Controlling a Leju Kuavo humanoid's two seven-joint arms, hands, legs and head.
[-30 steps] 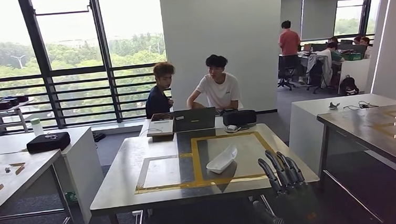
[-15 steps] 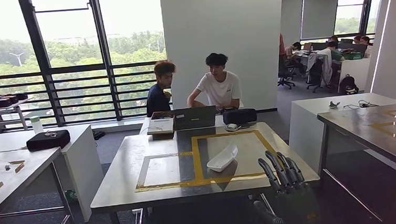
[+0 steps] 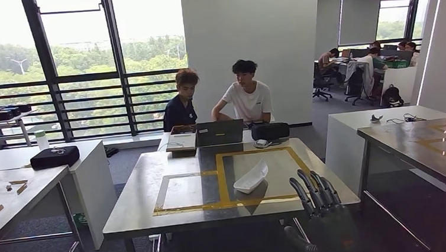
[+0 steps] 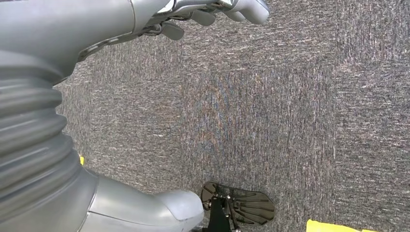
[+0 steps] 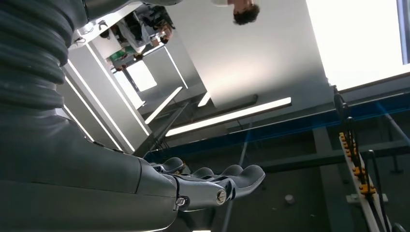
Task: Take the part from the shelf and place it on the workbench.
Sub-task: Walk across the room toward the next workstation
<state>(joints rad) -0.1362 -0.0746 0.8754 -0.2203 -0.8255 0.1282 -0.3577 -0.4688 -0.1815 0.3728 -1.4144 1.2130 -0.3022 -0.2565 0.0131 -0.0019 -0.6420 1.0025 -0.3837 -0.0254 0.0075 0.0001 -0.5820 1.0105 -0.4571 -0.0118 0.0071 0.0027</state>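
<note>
The white, boat-shaped part (image 3: 250, 178) lies on the steel workbench (image 3: 143, 208), inside the yellow tape rectangle (image 3: 220, 179). My right hand (image 3: 317, 193) is raised just in front of the bench's near right edge, a little right of the part and not touching it. Its fingers are stretched out and hold nothing. The right wrist view shows the same hand (image 5: 212, 186) against the ceiling, fingers straight. My left hand (image 4: 193, 12) hangs over grey carpet, thumb far from the fingers and nothing in it.
Two people sit at the bench's far end behind a laptop (image 3: 219, 133) and a black bag (image 3: 269, 131). A second taped bench (image 3: 429, 141) stands to the right. On the left are a white table with a black case (image 3: 54, 157) and another bench (image 3: 12, 197).
My right hand has barely moved. The person in the red shirt who stood at the back right is no longer standing there.
</note>
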